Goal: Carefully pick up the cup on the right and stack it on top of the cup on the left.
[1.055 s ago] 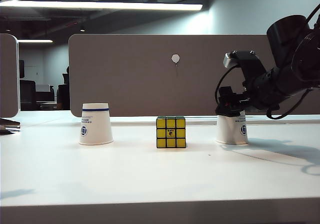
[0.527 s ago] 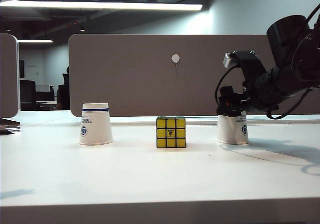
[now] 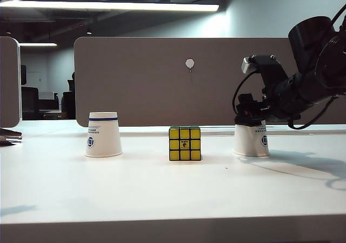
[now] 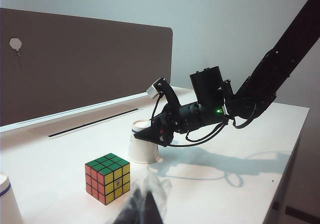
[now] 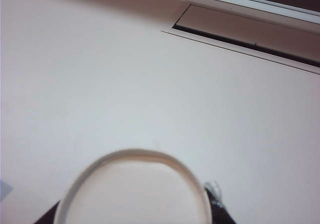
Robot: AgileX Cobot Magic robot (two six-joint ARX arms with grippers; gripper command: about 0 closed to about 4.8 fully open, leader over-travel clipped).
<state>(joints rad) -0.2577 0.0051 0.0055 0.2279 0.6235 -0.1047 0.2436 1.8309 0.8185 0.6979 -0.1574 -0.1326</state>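
The cup on the right (image 3: 251, 141) stands upside down on the white table (image 3: 173, 183). My right gripper (image 3: 250, 119) comes down over its top, with a finger against each side of the wall. In the right wrist view the cup's round bottom (image 5: 132, 189) fills the space between the dark fingertips (image 5: 220, 209). The cup on the left (image 3: 103, 135), white with a blue band, also stands inverted; its edge (image 4: 7, 204) shows in the left wrist view. My left gripper (image 4: 145, 210) hangs shut and empty, well short of the right cup (image 4: 142, 148), and the right gripper (image 4: 146, 134) shows there too.
A Rubik's cube (image 3: 185, 143) sits between the two cups, also seen as the cube (image 4: 107, 177) in the left wrist view. A grey divider panel (image 3: 162, 80) runs along the back of the table. A cable slot (image 5: 245, 32) lies beyond the right cup.
The right cup has shifted very slightly on the table under the right gripper. Neither arm has moved otherwise.
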